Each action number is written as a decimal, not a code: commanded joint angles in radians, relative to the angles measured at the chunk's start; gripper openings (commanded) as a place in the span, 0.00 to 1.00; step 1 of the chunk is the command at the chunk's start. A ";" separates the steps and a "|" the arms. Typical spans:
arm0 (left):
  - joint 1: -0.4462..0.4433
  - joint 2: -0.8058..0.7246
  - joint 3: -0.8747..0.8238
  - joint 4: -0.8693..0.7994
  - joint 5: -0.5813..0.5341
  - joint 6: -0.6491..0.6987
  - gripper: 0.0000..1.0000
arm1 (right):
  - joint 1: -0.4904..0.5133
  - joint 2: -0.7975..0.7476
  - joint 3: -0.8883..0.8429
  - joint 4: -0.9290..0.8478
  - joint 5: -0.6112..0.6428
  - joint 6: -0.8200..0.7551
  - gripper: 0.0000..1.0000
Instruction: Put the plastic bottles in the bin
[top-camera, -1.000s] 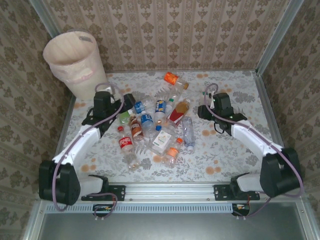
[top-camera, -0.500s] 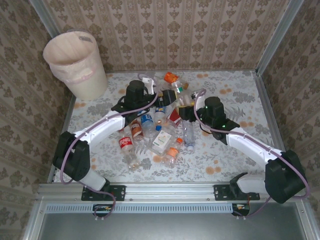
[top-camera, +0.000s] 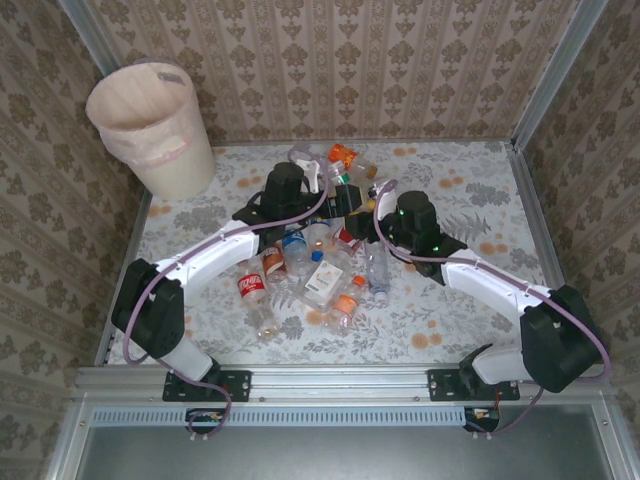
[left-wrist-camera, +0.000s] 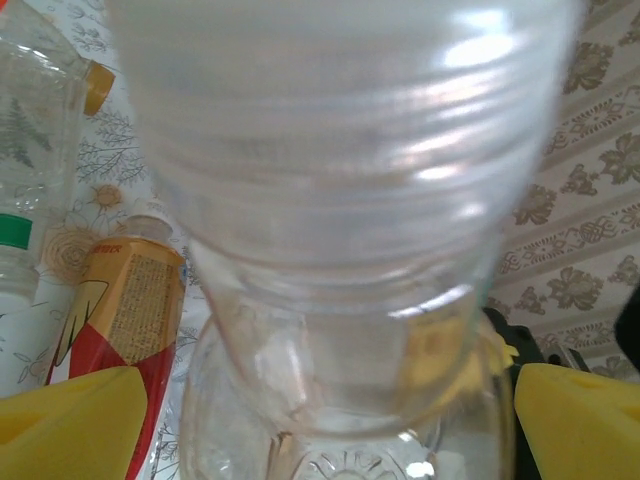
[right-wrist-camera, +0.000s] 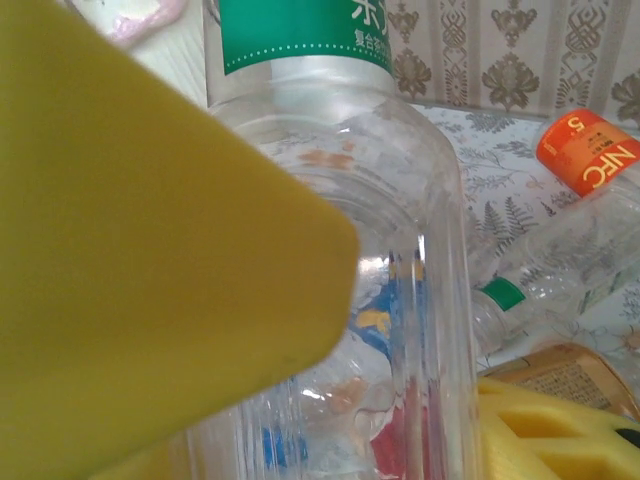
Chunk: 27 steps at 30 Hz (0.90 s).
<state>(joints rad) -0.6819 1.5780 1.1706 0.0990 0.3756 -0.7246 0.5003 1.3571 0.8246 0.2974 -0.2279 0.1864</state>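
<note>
Several plastic bottles (top-camera: 300, 262) lie heaped mid-table. My left gripper (top-camera: 325, 185) hovers over the heap's far side, open. A clear ribbed bottle (left-wrist-camera: 340, 250) stands between its yellow fingers (left-wrist-camera: 70, 425), with a small gap on the left side. My right gripper (top-camera: 352, 205) meets it from the right. Its jaws are closed against a clear bottle with a green label (right-wrist-camera: 400, 300), which stands upright between the pads (right-wrist-camera: 150, 250). The cream bin (top-camera: 170, 165), lined with a pinkish bag, stands at the far left corner.
An orange NFC bottle (top-camera: 343, 155) lies behind the grippers. A red-labelled bottle (top-camera: 250, 288), an orange-capped one (top-camera: 345, 305) and a clear one (top-camera: 376, 265) lie nearer me. A red-and-yellow labelled bottle (left-wrist-camera: 120, 310) rests under the grippers. Patterned walls close in the table.
Both arms have swung in from the table's sides to the middle of the heap. The left gripper came from near the bin, the right from the right, and they now sit close together.
</note>
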 joint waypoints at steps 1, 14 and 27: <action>-0.004 0.028 0.043 -0.013 -0.010 0.015 0.88 | 0.007 0.012 0.049 0.068 -0.069 -0.004 0.51; 0.024 0.013 0.082 -0.067 -0.101 0.129 0.56 | 0.007 -0.008 0.043 0.034 -0.134 -0.017 0.83; 0.233 -0.025 0.323 -0.269 -0.734 0.523 0.52 | -0.061 -0.176 -0.098 -0.147 0.372 0.138 1.00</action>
<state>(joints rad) -0.4828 1.5898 1.4048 -0.1596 -0.1600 -0.3622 0.4656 1.1931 0.7586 0.2512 -0.0357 0.2413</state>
